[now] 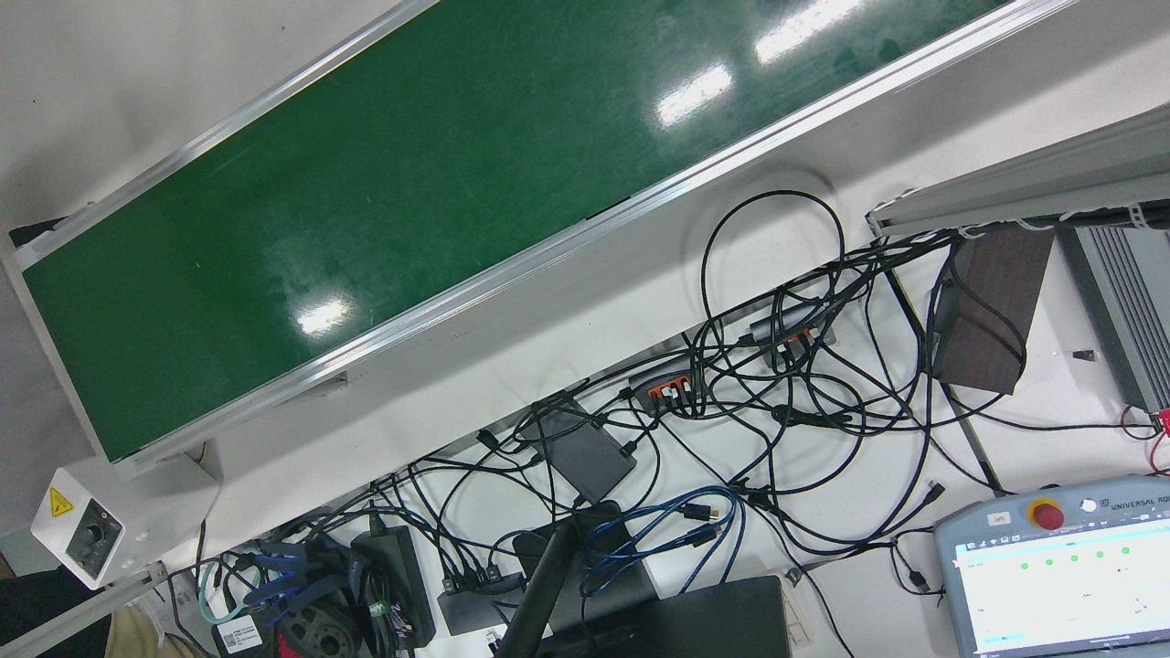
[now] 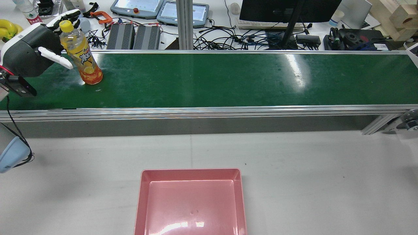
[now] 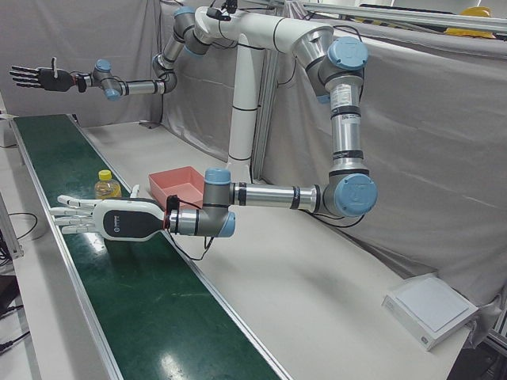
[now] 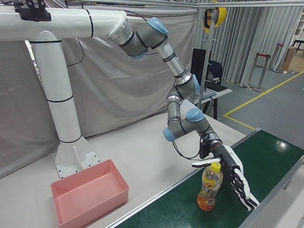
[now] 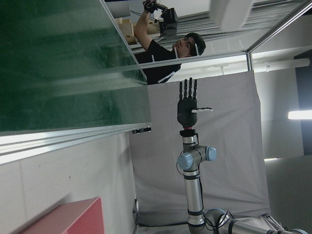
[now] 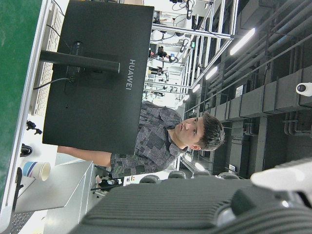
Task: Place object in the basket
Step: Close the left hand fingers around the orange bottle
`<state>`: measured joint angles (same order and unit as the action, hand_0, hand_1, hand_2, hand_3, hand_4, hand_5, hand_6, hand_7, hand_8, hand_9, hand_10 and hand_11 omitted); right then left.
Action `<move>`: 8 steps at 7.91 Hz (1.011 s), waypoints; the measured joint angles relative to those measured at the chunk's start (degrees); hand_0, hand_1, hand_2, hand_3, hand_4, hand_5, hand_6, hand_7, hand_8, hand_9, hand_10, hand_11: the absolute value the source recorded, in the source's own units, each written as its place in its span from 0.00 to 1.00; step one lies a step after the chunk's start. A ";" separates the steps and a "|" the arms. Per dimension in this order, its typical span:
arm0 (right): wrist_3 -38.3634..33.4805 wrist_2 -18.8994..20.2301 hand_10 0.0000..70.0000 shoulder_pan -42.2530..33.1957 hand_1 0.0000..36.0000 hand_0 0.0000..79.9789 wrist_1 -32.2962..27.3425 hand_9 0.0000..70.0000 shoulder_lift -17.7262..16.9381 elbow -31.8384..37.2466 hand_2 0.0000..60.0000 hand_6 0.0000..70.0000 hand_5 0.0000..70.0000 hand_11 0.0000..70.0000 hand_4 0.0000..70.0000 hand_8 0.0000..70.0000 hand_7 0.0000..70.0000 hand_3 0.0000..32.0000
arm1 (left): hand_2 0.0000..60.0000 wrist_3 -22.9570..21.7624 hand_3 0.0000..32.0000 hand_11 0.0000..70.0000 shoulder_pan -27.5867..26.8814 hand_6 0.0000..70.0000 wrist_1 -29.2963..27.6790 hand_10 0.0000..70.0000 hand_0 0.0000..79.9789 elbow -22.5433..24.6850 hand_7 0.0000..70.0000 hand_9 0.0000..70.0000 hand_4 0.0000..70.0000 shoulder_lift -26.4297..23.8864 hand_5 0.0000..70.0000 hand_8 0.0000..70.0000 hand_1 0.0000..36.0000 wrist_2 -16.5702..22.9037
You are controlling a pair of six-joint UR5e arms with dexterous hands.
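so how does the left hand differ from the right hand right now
The left hand is low over the green belt, close beside the orange drink bottle; the right hand is raised high, far from it. The left hand's arm is bent back at the elbow; the right hand's arm is bent at the elbow too. Both are open, holding nothing.

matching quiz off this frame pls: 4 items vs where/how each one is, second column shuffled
1. bottle
2. basket
3. left hand
4. right hand

a. raised in the air at the far end, fingers spread
b. standing upright on the green belt
c. open, beside the bottle, over the belt
d. empty, on the white table

Pairs: 1-b, 2-d, 3-c, 4-a
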<state>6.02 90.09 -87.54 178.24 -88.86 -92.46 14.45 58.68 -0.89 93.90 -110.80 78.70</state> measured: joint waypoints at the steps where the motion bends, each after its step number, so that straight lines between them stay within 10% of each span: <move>1: 0.00 0.00 0.00 0.00 0.00 0.00 0.00 0.00 0.00 0.00 0.00 0.00 0.00 0.00 0.00 0.00 0.00 0.00 | 1.00 -0.71 0.00 1.00 0.21 1.00 -0.63 1.00 0.93 -0.01 1.00 1.00 1.00 0.05 1.00 1.00 0.48 -1.36; 8: -0.04 0.00 0.00 0.00 0.00 0.00 0.00 0.00 0.00 0.00 0.00 0.00 0.00 0.00 0.00 0.00 0.00 0.00 | 1.00 -1.06 0.00 1.00 0.61 1.00 5.58 1.00 0.82 8.37 1.00 1.00 1.00 0.47 1.00 1.00 0.65 -1.58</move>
<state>5.98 90.09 -87.54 178.24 -88.86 -92.46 13.38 59.29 4.69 102.27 -110.33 77.12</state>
